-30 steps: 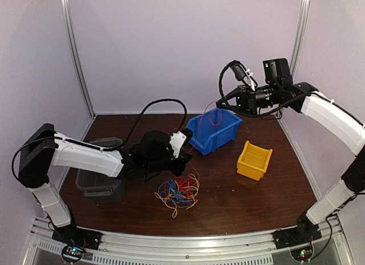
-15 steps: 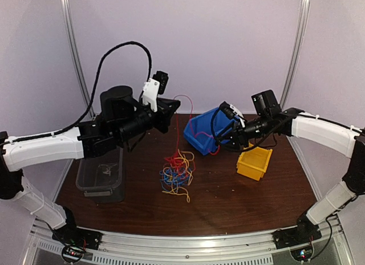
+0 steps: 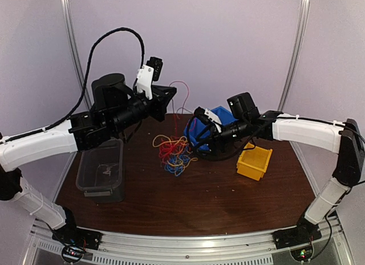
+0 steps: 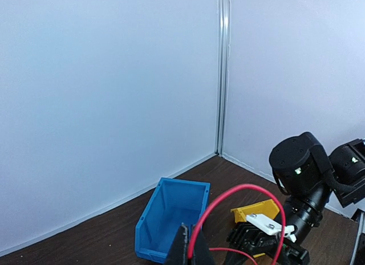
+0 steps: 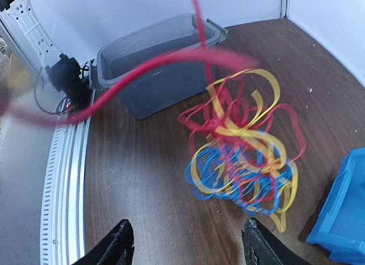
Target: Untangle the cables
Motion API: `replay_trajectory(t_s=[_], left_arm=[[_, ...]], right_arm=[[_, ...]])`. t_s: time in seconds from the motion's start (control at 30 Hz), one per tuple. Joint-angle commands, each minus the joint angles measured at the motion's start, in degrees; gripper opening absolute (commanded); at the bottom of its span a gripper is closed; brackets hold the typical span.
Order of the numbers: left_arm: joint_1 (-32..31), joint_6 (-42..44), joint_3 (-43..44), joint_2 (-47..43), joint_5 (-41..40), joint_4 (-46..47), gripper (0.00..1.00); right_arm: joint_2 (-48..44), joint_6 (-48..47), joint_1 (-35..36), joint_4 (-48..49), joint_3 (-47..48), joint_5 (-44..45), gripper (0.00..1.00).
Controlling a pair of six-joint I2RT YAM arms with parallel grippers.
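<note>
Pinching a red cable (image 4: 245, 187), left fingers (image 4: 181, 247) closed; right fingers (image 5: 118, 248) wide apart.

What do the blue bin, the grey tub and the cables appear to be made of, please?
Blue bin: likely moulded plastic, smooth with a soft sheen. Grey tub: probably translucent plastic, with smoky see-through walls. Cables: apparently plastic-coated wire, thin, brightly coloured, holding curly loops.

White casings are fitted on the left arm (image 3: 40, 142) and right arm (image 3: 308, 131); the left gripper (image 3: 171, 94) is coloured black.
</note>
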Motion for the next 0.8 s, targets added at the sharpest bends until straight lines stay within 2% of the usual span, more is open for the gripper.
replay_trajectory(t_s=[0.0,0.17,0.33,0.47,0.53,0.67,0.73,0.77], left_arm=[[0.4,-1.86,1.1,-0.93,1.72,0.96,0.0],[0.44,-2.66,1.62,-1.28,2.42,0.33,0.0],[0.46,-3.53,1.26,-2.01,2.36,-0.31,0.0],[0.4,-4.98,0.49,-3.1,2.62,0.56,0.0],[0.43,-5.88,0.63,-3.32,3.37,0.84,0.0],[0.43,-6.12,1.43,-3.49,4.09,0.24,0.0],[0.4,-6.23,1.46,-3.75,3.89,-0.17,0.0],[0.47,-6.21,1.45,-3.88,3.82,-0.28,0.0]], right_arm=[[2.85,1.11,1.4,6.25,3.83,4.11,0.68],[6.21,-1.15,2.63,9.7,4.23,1.38,0.74],[8.2,-7.03,3.31,7.38,4.6,-10.63,0.74],[9.47,-8.41,4.29,7.82,3.57,-14.1,0.73],[10.8,-8.84,4.75,7.51,4.37,-14.25,0.66],[14.11,-7.96,4.93,7.2,6.66,-11.8,0.38],[14.63,-4.76,4.92,10.48,6.08,-7.97,0.34],[14.54,-2.57,4.87,13.25,5.27,-6.12,0.36]])
